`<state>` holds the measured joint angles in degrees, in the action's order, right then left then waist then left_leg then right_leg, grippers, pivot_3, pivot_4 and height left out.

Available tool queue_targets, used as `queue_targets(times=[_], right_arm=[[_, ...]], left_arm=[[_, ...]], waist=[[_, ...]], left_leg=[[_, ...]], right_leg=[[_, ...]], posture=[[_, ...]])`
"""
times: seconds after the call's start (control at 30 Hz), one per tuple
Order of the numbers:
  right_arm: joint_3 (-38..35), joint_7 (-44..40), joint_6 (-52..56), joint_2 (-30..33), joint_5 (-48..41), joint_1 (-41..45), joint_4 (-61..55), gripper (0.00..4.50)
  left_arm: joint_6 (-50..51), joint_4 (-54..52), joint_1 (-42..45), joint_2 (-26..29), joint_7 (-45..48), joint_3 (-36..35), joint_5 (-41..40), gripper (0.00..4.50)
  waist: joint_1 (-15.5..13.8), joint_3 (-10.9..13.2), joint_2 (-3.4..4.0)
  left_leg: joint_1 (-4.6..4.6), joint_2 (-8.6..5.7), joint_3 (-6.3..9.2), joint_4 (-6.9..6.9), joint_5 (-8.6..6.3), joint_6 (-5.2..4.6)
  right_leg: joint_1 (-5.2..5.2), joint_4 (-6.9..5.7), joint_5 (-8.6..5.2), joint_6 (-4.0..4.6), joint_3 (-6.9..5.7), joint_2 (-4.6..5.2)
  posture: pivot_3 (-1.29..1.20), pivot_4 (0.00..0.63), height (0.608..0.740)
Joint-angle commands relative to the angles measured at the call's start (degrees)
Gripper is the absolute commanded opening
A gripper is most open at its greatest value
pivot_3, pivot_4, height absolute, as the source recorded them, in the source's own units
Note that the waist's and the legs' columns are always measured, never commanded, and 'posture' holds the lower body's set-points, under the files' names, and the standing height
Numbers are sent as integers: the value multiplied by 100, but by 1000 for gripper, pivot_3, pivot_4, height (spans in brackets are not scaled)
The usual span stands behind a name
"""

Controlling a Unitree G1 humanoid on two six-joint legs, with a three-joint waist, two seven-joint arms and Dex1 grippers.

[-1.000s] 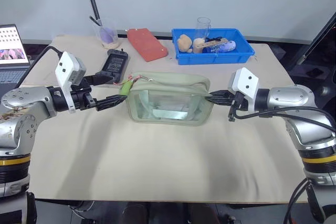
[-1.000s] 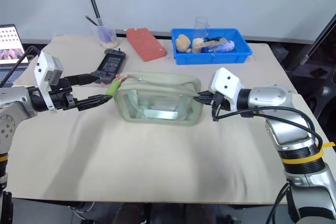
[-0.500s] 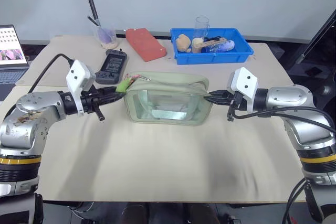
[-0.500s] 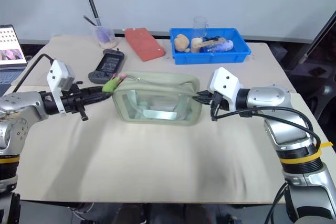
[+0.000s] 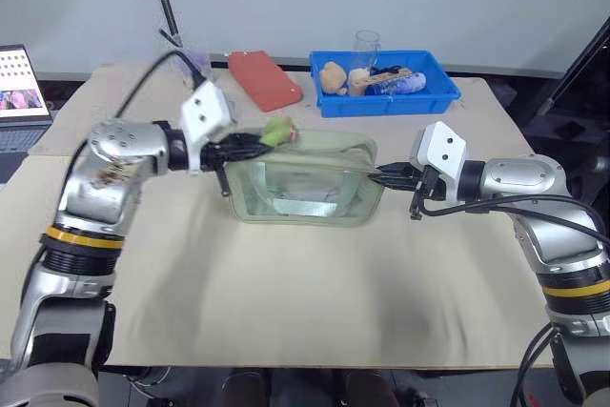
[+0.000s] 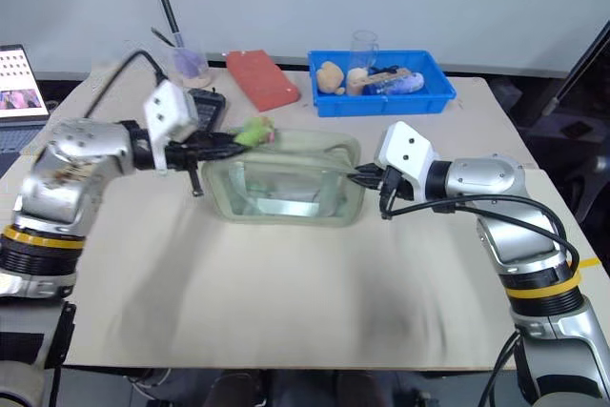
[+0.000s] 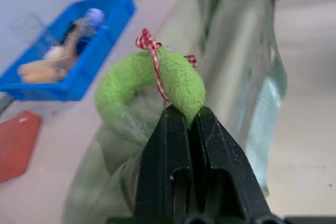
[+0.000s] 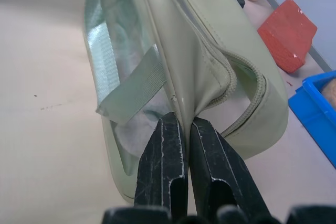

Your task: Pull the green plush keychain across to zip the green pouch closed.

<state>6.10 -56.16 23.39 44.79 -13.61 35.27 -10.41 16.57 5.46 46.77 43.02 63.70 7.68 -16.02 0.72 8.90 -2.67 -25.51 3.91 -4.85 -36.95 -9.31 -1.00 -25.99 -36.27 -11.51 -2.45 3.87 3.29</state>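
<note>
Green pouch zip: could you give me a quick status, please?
Left end effector shut on green plush keychain. Right end effector pinching green pouch end. Zipper path unobstructed.

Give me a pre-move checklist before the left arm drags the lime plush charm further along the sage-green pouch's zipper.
1. Left gripper shut on the lime-green fuzzy plush keychain: ok.
2. Right gripper shut on the end of the pale sage-green clear-sided pouch, bracing it: ok.
3. Zipper fully closed: not ok, it gapes near the right gripper.
4. Zipper track free of snags: cannot tell.
5. Pouch apart from the blue plastic tray: ok.
</note>
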Motion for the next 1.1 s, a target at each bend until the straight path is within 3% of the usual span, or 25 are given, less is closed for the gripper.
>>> queue_targets(times=[0.03,0.17,0.27,0.43,0.63,0.73,0.97,1.0,1.03,1.1], right_arm=[[-239,95,21,63,-10,52,-250,0],[-250,131,23,55,-2,26,-259,0],[-234,152,0,39,7,30,-237,0],[-170,154,-71,4,31,122,-137,0],[-144,98,-60,-10,31,162,-151,0],[-143,33,-63,19,30,173,-136,0],[-160,-53,-22,1,35,268,-67,0],[-166,-65,-2,10,27,272,-63,0],[-181,-88,18,33,15,275,-59,0],[-235,-122,60,76,-7,312,-18,863]], left_arm=[[-132,14,217,64,333,-117,-49,1340],[82,14,416,169,492,-349,-191,3317],[299,-79,476,329,606,-486,-279,4466],[616,-307,143,681,626,-639,-297,4466],[583,-573,-871,592,189,-835,-200,4466],[479,-528,-1015,439,-32,-832,-145,3640],[422,-477,-993,369,-48,-775,-173,329],[442,-498,-1002,381,-34,-765,-176,25],[471,-537,-1025,394,-25,-757,-180,25],[518,-625,-1094,429,19,-733,-188,0]], waist=[[-1,0,0],[0,0,0],[11,0,0],[10,0,0],[8,0,0],[-13,0,-1],[-6,0,-1],[-5,1,-1],[-5,1,-1],[-4,0,-1]], left_leg=[[0,0,0,0,0,0],[-1,0,0,-1,0,0],[-1,0,0,-1,0,0],[-1,0,0,0,0,0],[0,2,-1,-1,0,0],[-2,2,-2,-1,0,0],[-3,1,-2,-3,0,1],[-3,1,-2,-2,0,0],[-3,1,-2,-2,0,0],[-3,1,-2,-2,0,1]], right_leg=[[0,1,2,-4,0,0],[0,1,2,-5,0,1],[0,0,2,-5,0,1],[-1,0,1,-7,0,1],[-3,-6,1,-5,0,2],[-4,-4,0,-1,0,2],[-4,-4,-12,21,0,3],[-4,-5,-12,20,0,3],[-5,-5,-12,20,0,2],[-5,-5,-11,18,0,2]], posture=[[0,150,740],[0,150,740],[0,150,740],[0,150,740],[0,150,740],[0,150,740],[0,150,740],[0,150,740],[0,150,740],[0,150,740]])
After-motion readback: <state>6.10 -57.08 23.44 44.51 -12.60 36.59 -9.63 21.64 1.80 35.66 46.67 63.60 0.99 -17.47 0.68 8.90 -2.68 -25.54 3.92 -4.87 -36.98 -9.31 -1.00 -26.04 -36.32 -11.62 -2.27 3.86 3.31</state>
